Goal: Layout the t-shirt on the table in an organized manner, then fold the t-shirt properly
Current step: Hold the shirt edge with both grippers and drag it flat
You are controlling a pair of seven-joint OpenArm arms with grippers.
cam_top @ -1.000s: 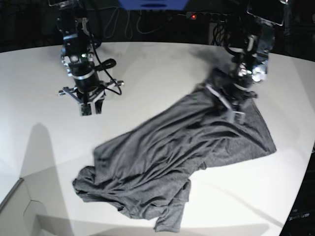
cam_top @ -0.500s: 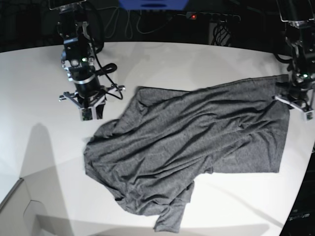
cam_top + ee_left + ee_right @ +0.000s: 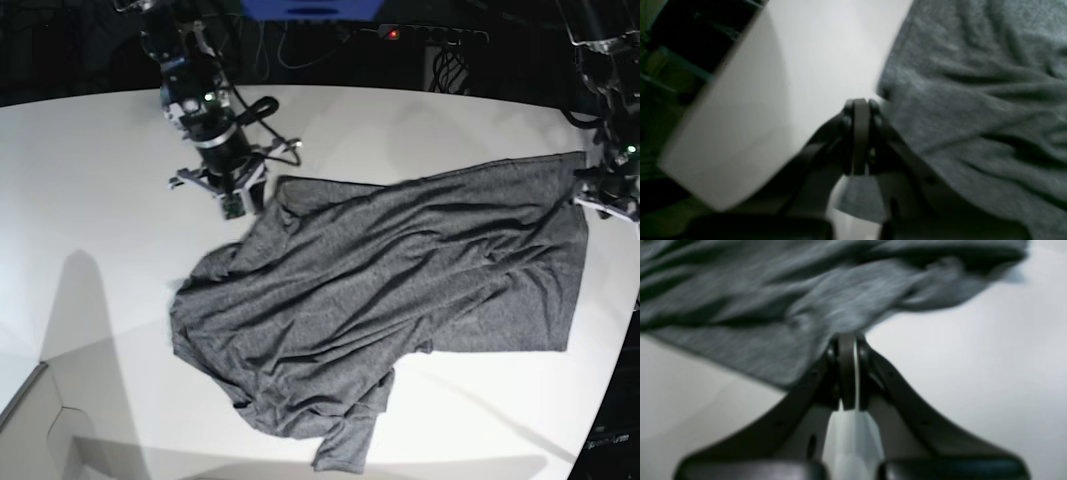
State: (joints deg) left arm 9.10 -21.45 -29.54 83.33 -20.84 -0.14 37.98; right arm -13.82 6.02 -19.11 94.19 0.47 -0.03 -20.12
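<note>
From my station I see the t-shirt (image 3: pixel 390 290) lying spread but wrinkled across the middle and right of the white table (image 3: pixel 90 200), its long axis running diagonally from a bunched sleeve end near the front edge up toward the far right corner. The left end effector (image 3: pixel 608 200) sits at that far right corner, right at the cloth's edge; in its wrist view the fingers are pressed together with the shirt's hem (image 3: pixel 893 83) just beside the tips, and I cannot tell whether any fabric is pinched between them. The right end effector (image 3: pixel 232 198) is at the opposite upper corner, beside the folded-over edge near the collar side; its wrist view shows the tips together and meeting the shirt's edge (image 3: pixel 826 323), the cloth spreading away ahead of it and to its left, and again I cannot confirm a real pinch. So each arm has one top corner, and the shirt's bulk lies toward the front of the table from both of them. I judge the layout step is underway and not finished: the lower left part (image 3: pixel 290 410) is crumpled and folded under, well away from either arm, though nearer the right one, so that arm seems the better candidate for flattening it.
</note>
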